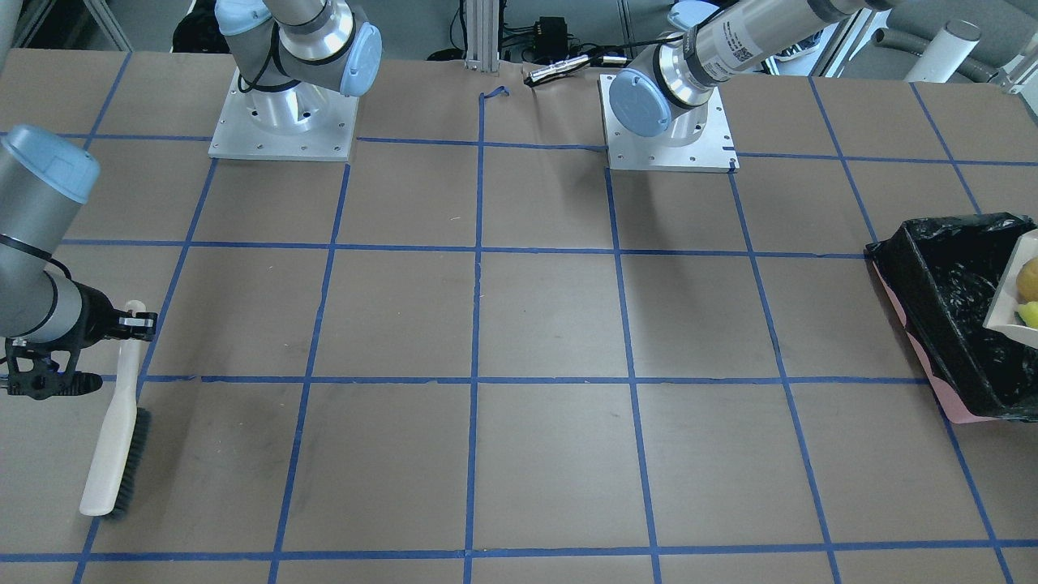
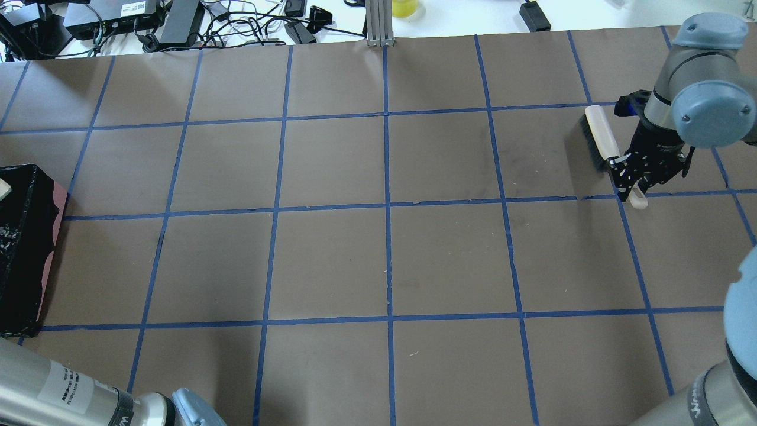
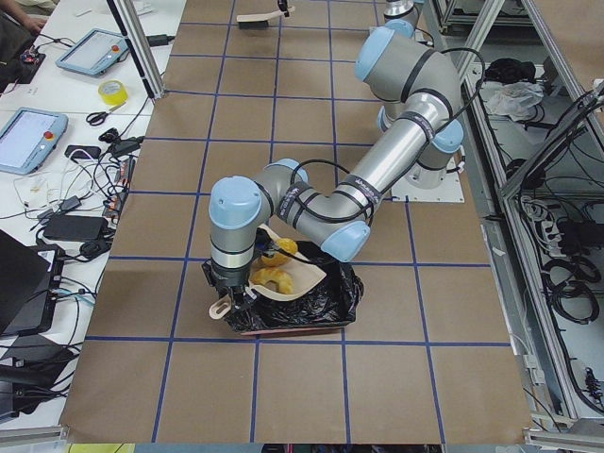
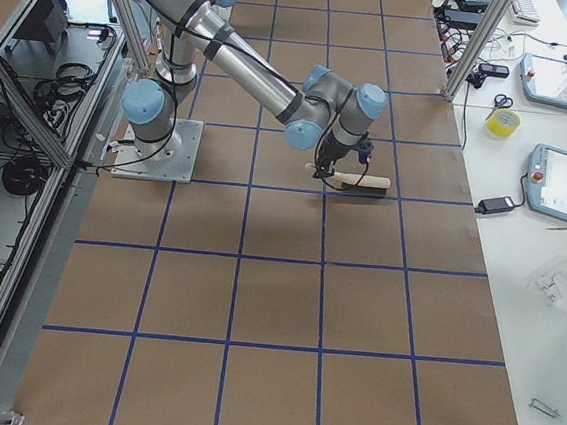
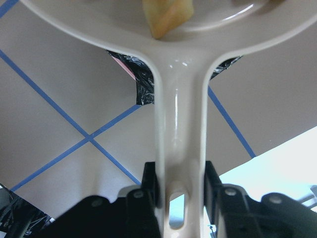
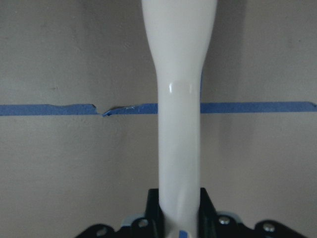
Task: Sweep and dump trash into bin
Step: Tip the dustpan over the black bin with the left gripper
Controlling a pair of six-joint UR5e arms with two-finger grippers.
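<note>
My left gripper (image 5: 181,186) is shut on the handle of the beige dustpan (image 5: 181,124) and holds the pan tilted over the bin (image 3: 311,307), a box lined with a black bag (image 1: 949,308). The golden-brown lump (image 1: 1028,276) and the yellow sponge wedge (image 1: 1030,313) lie in the pan. The croissant-like piece (image 3: 274,280) lies in it too. My right gripper (image 2: 636,177) is shut on the white handle of a brush (image 2: 598,136), whose bristles rest on the table at the far right. The handle runs down the middle of the right wrist view (image 6: 181,124).
The bin (image 2: 23,248) stands at the table's left edge with a pink edge beneath. Brown paper with a blue tape grid (image 2: 387,207) covers the table. The two arm bases (image 1: 284,122) stand at the robot's side. Cables lie beyond the far edge (image 2: 236,23).
</note>
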